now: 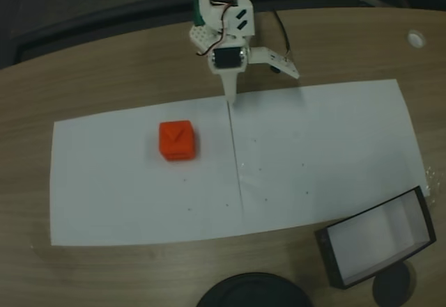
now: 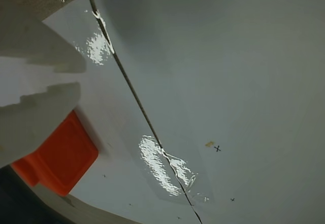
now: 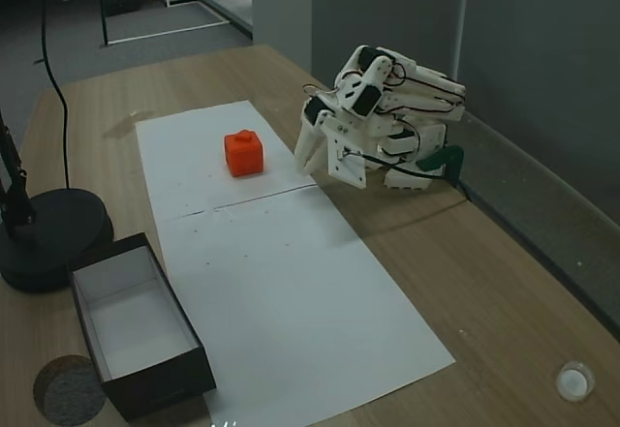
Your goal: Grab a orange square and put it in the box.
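Orange square point(image 1: 176, 140) is what my pincer point(image 1: 263, 84) must reach: jaws spread wide and empty, tip touching the paper sheet's point(image 1: 327, 147) top edge at frame centre in a fixed view. The cube sits lower left of it, apart. The box point(image 1: 334, 264) waits at lower right on the worktop point(image 1: 104, 77).

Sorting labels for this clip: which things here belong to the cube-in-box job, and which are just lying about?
Job:
orange square
box
gripper, open

Lying about:
white paper sheets
round black disc
small white cap
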### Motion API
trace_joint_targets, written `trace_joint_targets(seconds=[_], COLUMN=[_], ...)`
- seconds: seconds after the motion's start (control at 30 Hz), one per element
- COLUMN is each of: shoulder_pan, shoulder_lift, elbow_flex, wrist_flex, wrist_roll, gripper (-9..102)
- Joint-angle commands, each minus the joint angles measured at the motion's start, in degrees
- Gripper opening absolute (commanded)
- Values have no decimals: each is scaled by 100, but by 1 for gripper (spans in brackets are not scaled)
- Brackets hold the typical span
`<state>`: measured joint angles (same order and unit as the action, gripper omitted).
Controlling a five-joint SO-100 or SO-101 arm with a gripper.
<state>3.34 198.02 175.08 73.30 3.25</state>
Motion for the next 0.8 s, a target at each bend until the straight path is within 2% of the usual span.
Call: trace_joint_targets(seconds=[0.0,0.63,0.77], shoulder_pan=[-9,-62,-123], shoulder_lift=[114,114,114], elbow_flex=[-308,-308,-334], wrist_flex=[62,44,-220], wrist_roll=[18,0,-35], gripper=[0,0,0])
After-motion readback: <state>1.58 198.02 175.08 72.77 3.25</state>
